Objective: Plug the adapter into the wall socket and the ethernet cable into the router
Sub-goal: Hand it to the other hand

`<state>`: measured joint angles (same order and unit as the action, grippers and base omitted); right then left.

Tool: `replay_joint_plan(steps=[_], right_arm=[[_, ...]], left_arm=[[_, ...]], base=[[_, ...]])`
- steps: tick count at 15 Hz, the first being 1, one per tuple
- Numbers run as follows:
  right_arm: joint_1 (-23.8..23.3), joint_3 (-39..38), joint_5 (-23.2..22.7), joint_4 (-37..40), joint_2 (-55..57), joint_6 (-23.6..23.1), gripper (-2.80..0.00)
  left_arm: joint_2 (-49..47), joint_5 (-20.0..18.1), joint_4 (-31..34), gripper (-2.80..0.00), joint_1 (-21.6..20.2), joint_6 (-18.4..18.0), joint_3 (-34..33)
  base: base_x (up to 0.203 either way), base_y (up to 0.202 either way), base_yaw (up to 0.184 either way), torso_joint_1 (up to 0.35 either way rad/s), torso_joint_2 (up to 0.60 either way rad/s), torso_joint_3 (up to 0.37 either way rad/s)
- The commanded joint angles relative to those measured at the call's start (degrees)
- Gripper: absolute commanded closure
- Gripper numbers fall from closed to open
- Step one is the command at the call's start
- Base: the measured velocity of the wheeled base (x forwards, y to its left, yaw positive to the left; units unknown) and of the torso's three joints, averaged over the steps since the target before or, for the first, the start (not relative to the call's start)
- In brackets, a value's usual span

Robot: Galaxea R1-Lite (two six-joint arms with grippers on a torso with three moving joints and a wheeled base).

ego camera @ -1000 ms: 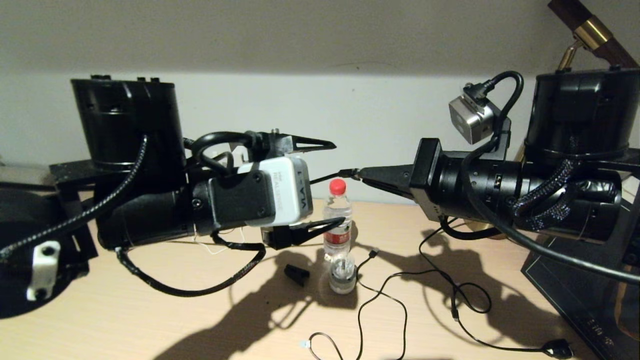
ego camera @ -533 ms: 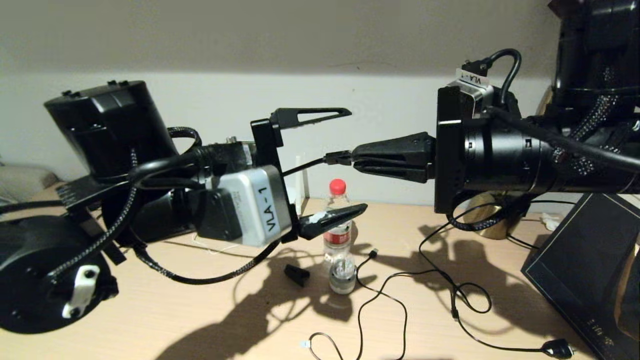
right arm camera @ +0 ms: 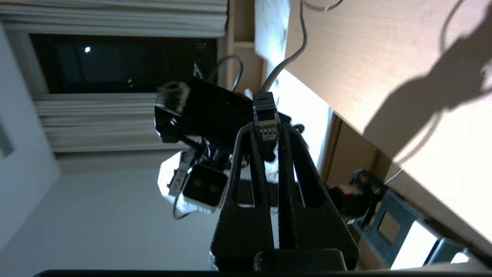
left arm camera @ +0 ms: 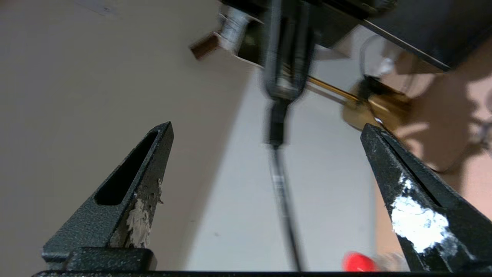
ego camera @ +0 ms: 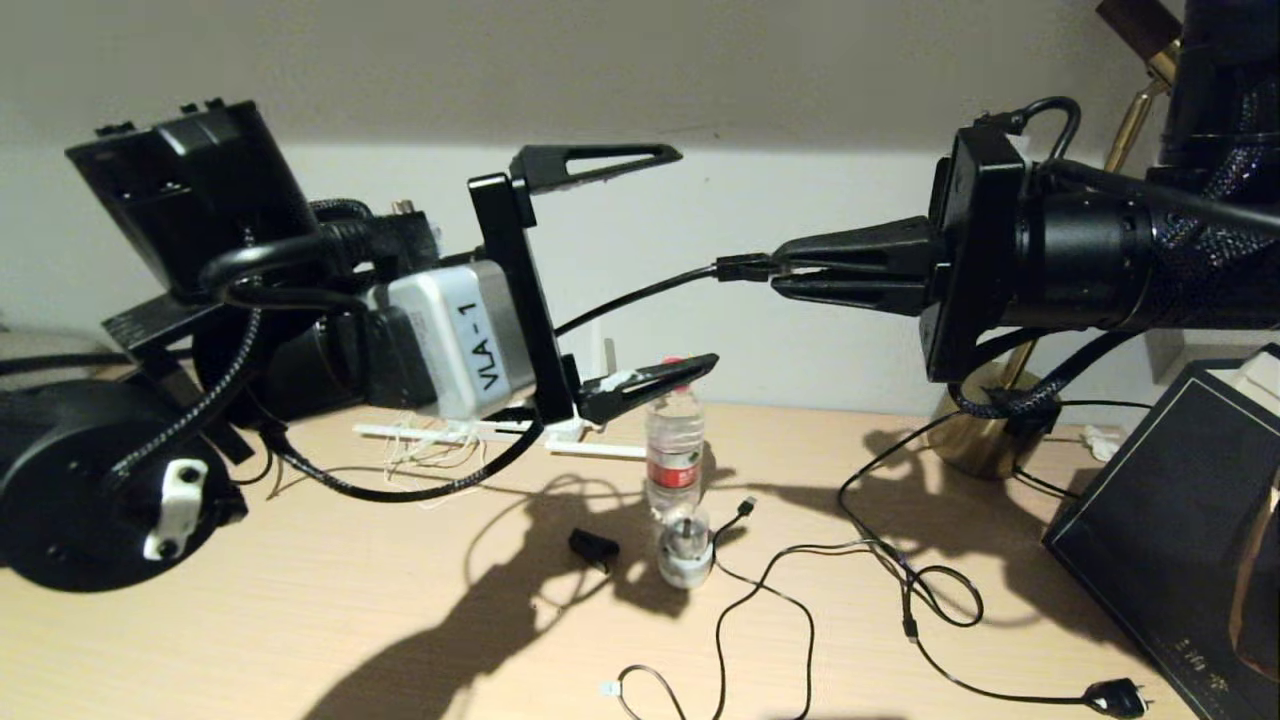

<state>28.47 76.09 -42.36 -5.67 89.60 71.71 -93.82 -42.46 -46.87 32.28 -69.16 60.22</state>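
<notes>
So my right gripper (ego camera: 775,268) is up in the air over the table (ego camera: 300,620), fingers pinched tight on the plug end of the ethernet cable (ego camera: 640,294). From the right wrist view you can see the clear-tipped plug (right arm camera: 266,125) sitting right between the fingertips with its little gold contacts showing, and the cable runs away from it toward my left arm. My left gripper (ego camera: 640,270) is raised just beside it and facing it, fingers spread wide with nothing in them; the cable passes straight through the gap between them without touching either one. Only a bit of the router (ego camera: 560,440) shows, low behind my left gripper near the wall, with a flat white antenna (ego camera: 440,432) lying along the table. A water bottle (ego camera: 673,450) with a red cap stands below both grippers, with loose black cords (ego camera: 800,600) trailing around it.
</notes>
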Motion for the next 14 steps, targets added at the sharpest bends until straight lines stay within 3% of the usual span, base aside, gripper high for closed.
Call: replay_joint_plan(steps=[1,14], right_arm=[[-0.96,-0.24,-2.12,-0.13,0.05,2.12,0.0],[-0.96,1.43,-7.21,-0.4,2.42,8.71,0.0]], left_arm=[[-1.32,-0.97,-0.47,-2.8,-0.2,-0.36,2.67],[-4.26,-0.96,-2.0,-2.8,-0.03,-0.99,3.42]], base=[[0.0,0.0,0.0,0.0,0.0,0.0],[0.0,0.0,0.0,0.0,0.0,0.0]])
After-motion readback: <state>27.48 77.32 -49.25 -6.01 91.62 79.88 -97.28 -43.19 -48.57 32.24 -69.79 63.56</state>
